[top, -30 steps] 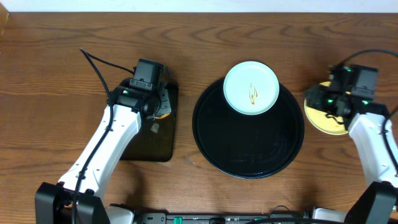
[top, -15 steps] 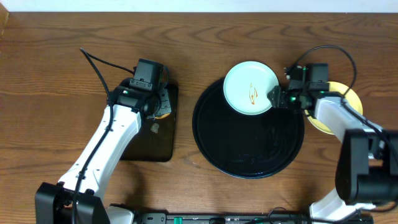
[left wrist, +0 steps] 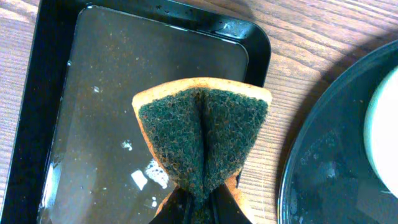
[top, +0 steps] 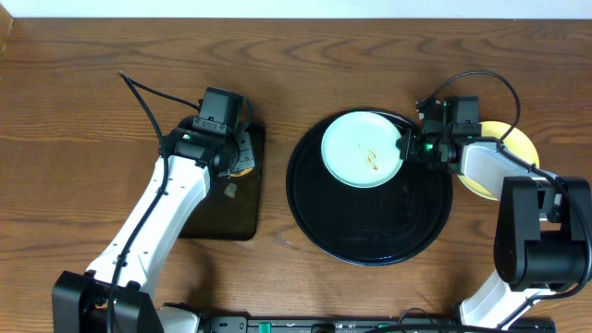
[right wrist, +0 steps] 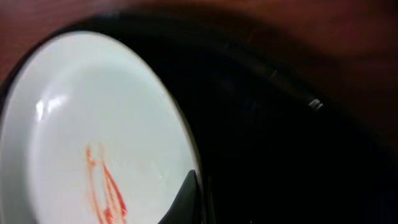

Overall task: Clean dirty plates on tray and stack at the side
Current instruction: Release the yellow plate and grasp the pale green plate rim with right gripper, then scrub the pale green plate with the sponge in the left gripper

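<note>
One pale mint-white plate (top: 361, 148) with an orange smear (top: 373, 161) lies in the far part of the round black tray (top: 370, 231). My right gripper (top: 408, 146) is shut on this plate's right rim. In the right wrist view, one dark fingertip (right wrist: 186, 193) lies on the plate (right wrist: 93, 106) at its rim, and the other is lost against the tray (right wrist: 286, 143). A pale yellow plate (top: 518, 148) lies right of the tray, partly under my right arm. A second mint plate does not show. My left gripper (top: 234, 159) is shut on a folded sponge (left wrist: 202, 130).
The sponge hangs over a smaller rectangular black tray (left wrist: 93, 99) holding a film of water and foam specks, left of the round tray. The round tray's rim (left wrist: 292, 168) sits close to its right side. Bare wooden table (top: 74, 139) surrounds both.
My right gripper swung left from above the yellow plate to the mint plate's right rim and closed on it. The plate then slid left and nearer, fully onto the tray. The left arm stayed still.
</note>
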Tool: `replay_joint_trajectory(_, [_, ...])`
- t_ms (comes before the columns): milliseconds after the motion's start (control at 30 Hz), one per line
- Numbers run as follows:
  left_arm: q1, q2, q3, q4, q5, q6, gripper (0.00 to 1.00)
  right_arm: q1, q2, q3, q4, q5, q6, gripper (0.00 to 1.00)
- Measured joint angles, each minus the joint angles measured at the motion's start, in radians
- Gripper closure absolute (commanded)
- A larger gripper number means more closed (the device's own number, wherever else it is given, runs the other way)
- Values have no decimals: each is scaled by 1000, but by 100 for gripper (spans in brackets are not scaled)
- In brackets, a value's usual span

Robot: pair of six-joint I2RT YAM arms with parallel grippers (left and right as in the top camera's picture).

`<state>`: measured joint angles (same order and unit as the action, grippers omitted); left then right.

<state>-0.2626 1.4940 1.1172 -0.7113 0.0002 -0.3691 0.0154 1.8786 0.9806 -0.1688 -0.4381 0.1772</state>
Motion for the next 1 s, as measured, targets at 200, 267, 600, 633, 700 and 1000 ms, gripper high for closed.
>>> replay_joint_trajectory(200, [0, 0, 0, 0, 0, 0, 92, 0, -5, 1, -142, -64, -10, 99])
replay_joint_trajectory(267, [0, 0, 0, 4, 2, 0, 92, 2, -17, 1, -205, -69, -25, 99])
replay_joint_trajectory(600, [-69, 0, 0, 141, 171, 0, 92, 125, -71, 0, -390, 48, -47, 99])
replay_joint_trajectory(633, [-89, 0, 0, 153, 176, 0, 92, 134, -74, 0, -394, 56, -46, 99])
replay_joint_trajectory(700, [-153, 5, 0, 185, 196, -4, 92, 159, -77, 0, -400, 71, -38, 99])
replay_joint_trajectory(1000, [-319, 167, 0, 297, 217, -184, 92, 180, -80, 0, -402, 89, -3, 99])
